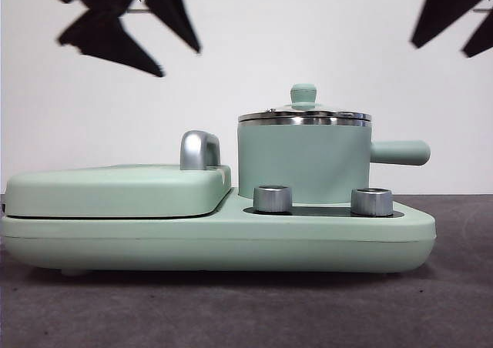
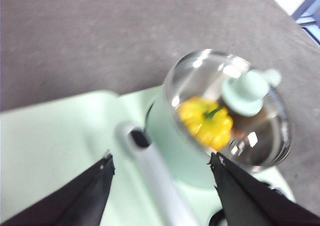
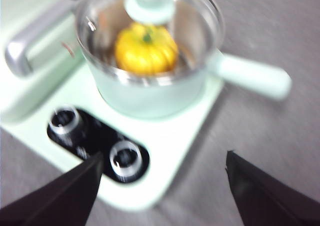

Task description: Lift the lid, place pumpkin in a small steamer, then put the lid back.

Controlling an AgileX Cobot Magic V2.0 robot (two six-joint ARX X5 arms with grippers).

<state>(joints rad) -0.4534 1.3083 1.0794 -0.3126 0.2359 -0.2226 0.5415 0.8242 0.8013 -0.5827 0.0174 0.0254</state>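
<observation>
The small steamer (image 1: pixel 304 163) stands on the right half of the mint-green base, its side handle (image 1: pixel 399 152) pointing right. The lid (image 1: pixel 303 115) rests on its rim, knob (image 1: pixel 303 95) up. Through the glass lid (image 2: pixel 227 108) I see the pumpkin (image 2: pixel 206 122) inside the steamer; the right wrist view shows the pumpkin (image 3: pixel 146 50) under the lid's knob (image 3: pixel 148 5) too. My left gripper (image 2: pixel 160 163) hangs open above the base, holding nothing. My right gripper (image 3: pixel 162 161) is open and empty, above the dials' side of the steamer (image 3: pixel 150 93). Both grippers show as dark tips at the front view's top corners.
The wide low base (image 1: pixel 216 240) carries two steel dials (image 1: pixel 273 199) (image 1: pixel 371 202) at the front. A broad flat mint-green cover (image 1: pixel 115 190) with a chrome handle (image 1: pixel 199 149) fills its left half. Grey table (image 1: pixel 246 309) lies all around.
</observation>
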